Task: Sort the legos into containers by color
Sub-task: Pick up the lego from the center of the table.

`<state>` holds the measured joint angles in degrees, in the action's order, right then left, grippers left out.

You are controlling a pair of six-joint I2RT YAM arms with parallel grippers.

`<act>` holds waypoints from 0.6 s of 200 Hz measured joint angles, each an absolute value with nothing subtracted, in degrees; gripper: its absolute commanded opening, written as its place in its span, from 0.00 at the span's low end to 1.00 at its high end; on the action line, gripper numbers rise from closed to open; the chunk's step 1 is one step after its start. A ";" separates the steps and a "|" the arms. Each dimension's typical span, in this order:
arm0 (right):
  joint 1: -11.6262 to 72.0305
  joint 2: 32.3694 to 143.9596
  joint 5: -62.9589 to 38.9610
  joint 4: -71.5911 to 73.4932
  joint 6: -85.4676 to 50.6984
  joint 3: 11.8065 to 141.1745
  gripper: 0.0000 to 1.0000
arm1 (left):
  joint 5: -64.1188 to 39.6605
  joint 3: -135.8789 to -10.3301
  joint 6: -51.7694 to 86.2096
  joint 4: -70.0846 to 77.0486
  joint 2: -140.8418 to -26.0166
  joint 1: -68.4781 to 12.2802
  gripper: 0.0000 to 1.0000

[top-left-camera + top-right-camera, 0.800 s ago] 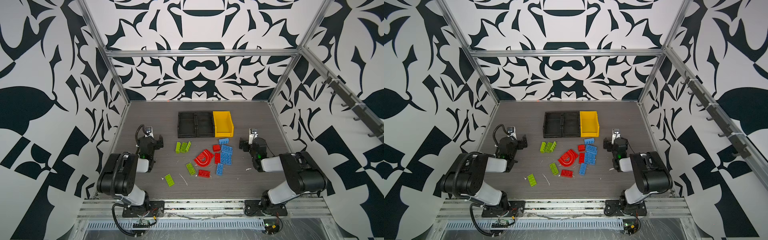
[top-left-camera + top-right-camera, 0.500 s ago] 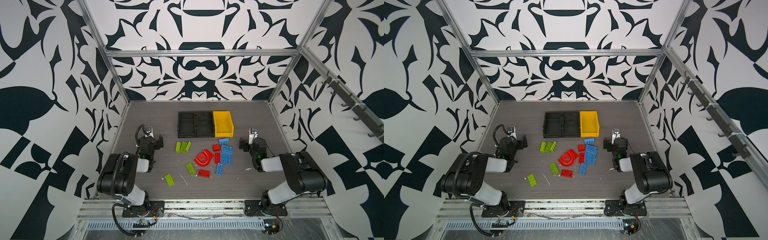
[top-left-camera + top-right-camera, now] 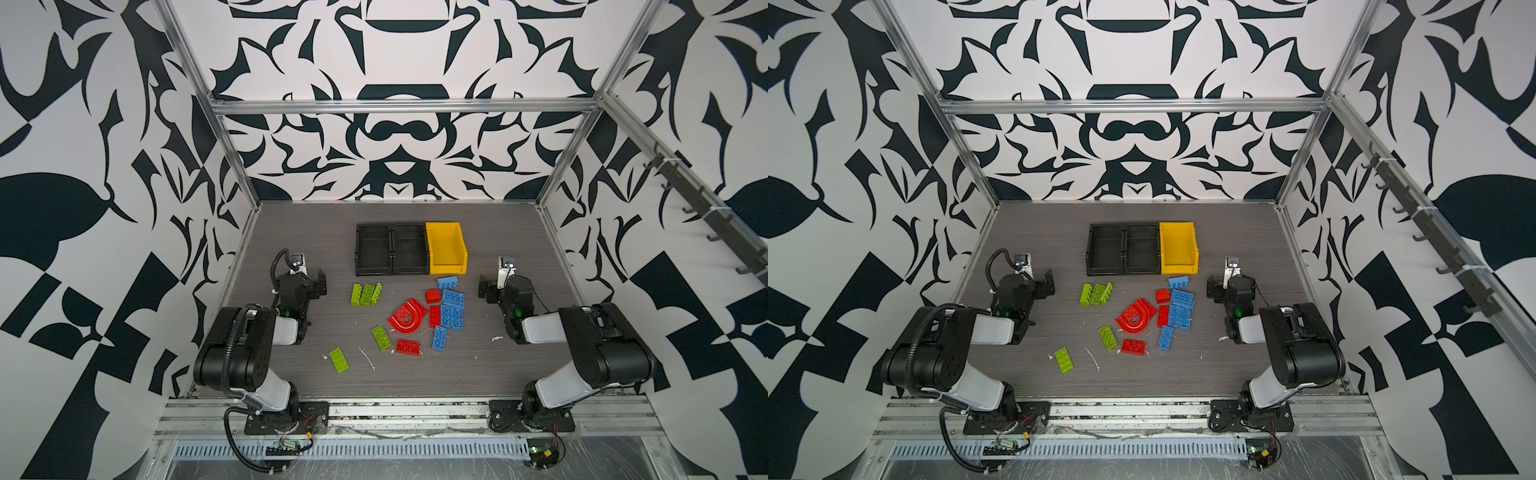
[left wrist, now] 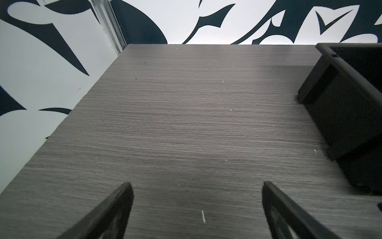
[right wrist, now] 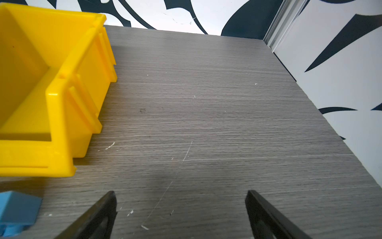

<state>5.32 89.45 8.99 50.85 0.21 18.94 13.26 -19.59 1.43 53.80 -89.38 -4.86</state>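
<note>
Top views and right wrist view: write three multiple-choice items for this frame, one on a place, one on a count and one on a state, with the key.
1. Where does the yellow bin stand in the row of bins?
A) between the black ones
B) at the end nearer the left arm
C) at the end nearer the right arm

2. How many black bins are there?
A) one
B) two
C) three

3. What state is the right gripper in?
A) open and empty
B) shut on a blue brick
C) shut on nothing

Key:
1 C: in both top views the yellow bin is last in the row, on the right arm's side.
2 B: two black bins stand side by side.
3 A: the right wrist view shows the jaws wide apart over bare table.
</note>
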 measured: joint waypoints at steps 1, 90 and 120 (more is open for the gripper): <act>5.32 89.45 8.99 50.85 0.21 18.94 0.99 | 13.26 -19.59 1.43 53.80 -89.38 -4.86 0.99; 5.34 83.22 10.74 41.47 -0.01 21.26 0.99 | 13.87 -19.92 1.30 49.78 -86.65 -5.21 0.99; 6.44 74.06 10.35 26.35 -2.94 30.94 0.98 | 15.75 -21.85 -0.16 43.51 -77.21 -8.45 1.00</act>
<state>6.44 74.06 10.35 26.35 -2.94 30.94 15.75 -21.85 -0.16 43.51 -77.21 -8.45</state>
